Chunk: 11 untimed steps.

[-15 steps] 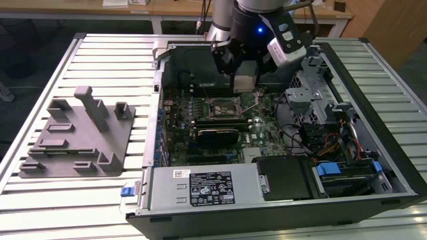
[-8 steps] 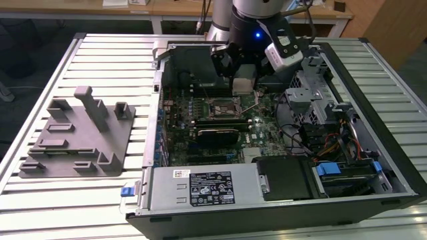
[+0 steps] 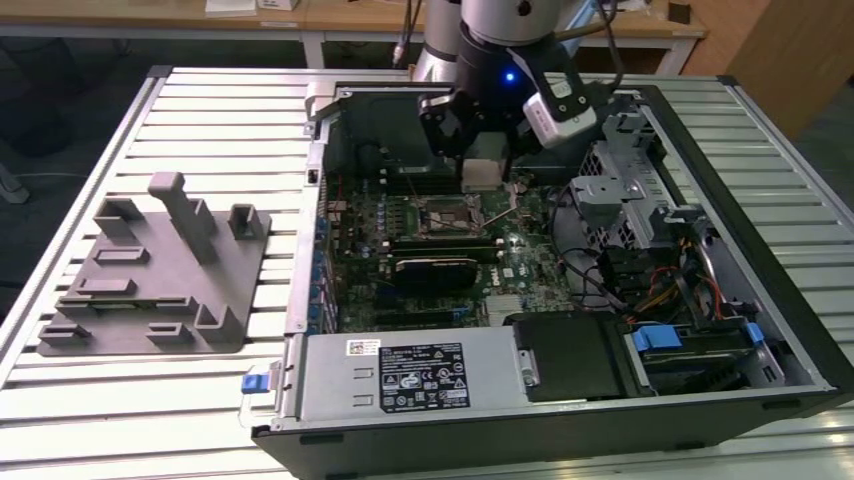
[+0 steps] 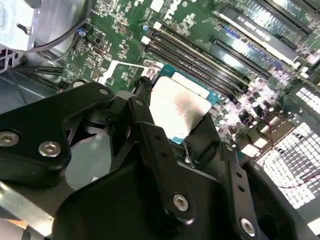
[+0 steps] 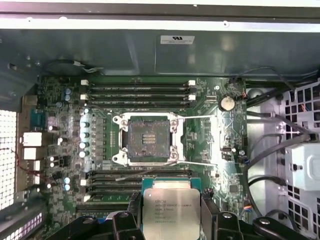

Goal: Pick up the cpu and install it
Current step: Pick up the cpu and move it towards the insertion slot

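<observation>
The cpu (image 5: 171, 210), a flat square chip with a pale metal top, hangs in my gripper (image 5: 171, 216), which is shut on its two opposite edges. In the second wrist view the cpu (image 4: 181, 106) sits between the black fingers (image 4: 145, 107) above the green motherboard. The open black socket (image 5: 147, 138) with its metal frame lies on the board a short way off from the chip, with nothing in it. In the exterior view my gripper (image 3: 483, 178) hovers inside the open computer case, just beyond the socket (image 3: 447, 215), with the cpu (image 3: 483, 172) raised above the board.
Memory slots (image 5: 137, 90) flank the socket on both sides. A drive cage and cables (image 3: 627, 200) fill the case toward the exterior view's right, and a power supply (image 3: 400, 375) sits at its near end. A grey fixture with upright posts (image 3: 154, 270) stands outside on the slatted table (image 3: 214, 400).
</observation>
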Each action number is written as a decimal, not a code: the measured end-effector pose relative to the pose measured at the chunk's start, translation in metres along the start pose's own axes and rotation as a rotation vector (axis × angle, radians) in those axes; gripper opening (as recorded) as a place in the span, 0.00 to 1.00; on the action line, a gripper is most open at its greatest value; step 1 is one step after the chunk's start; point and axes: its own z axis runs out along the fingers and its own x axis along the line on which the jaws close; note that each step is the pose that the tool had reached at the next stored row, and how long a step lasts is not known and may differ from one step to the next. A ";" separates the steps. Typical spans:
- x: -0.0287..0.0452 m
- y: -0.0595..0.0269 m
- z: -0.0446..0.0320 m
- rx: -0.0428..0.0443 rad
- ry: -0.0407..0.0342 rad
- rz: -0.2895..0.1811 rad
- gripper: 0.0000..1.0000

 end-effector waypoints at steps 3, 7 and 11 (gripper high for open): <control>0.0002 0.0042 0.0049 0.0001 -0.0005 0.008 0.55; 0.0005 0.0090 0.0118 0.0003 -0.0010 0.014 0.55; 0.0027 0.0117 0.0184 0.0004 -0.0009 0.014 0.55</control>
